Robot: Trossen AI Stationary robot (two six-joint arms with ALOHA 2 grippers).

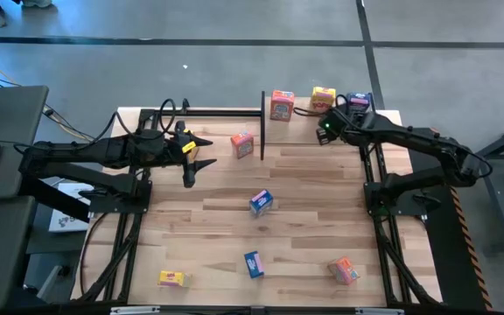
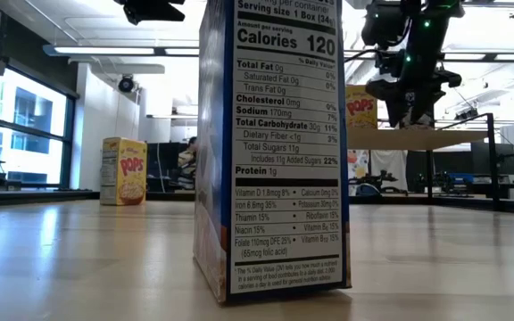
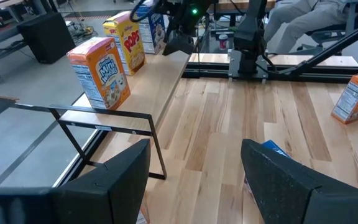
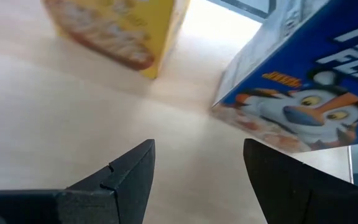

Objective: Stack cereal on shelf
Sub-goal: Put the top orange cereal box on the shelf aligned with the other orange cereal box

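High view shows us three cereal boxes already standing on the shelf (image 1: 304, 118) at the far edge: an orange box (image 1: 281, 104), a yellow box (image 1: 323, 98) and a blue box (image 1: 358, 101) at the right end. Our right hand (image 1: 328, 131) hovers just beside that blue box with its fingers spread and nothing between them; the right wrist view confirms this, looking down past empty fingers at the blue and yellow boxes on the light board. We judge that a placement is just done there.

Our left hand (image 1: 191, 166) hangs over the tabletop (image 1: 304, 219) at the left, fingers also apart and empty. Six boxes lie loose on the tabletop: an orange one (image 1: 241, 145) near the shelf's black upright, a blue one (image 1: 261, 202) at centre, another blue one (image 1: 253, 263) near the front, a yellow one (image 1: 171, 279) at the near left, a small yellow one (image 1: 187, 150) close by the left hand, and an orange one (image 1: 344, 270) at the near right.

The next move, in our view, calls for one arm to descend on a loose box, likely the orange one nearest the shelf, squaring the fingers across its narrow sides before lifting.
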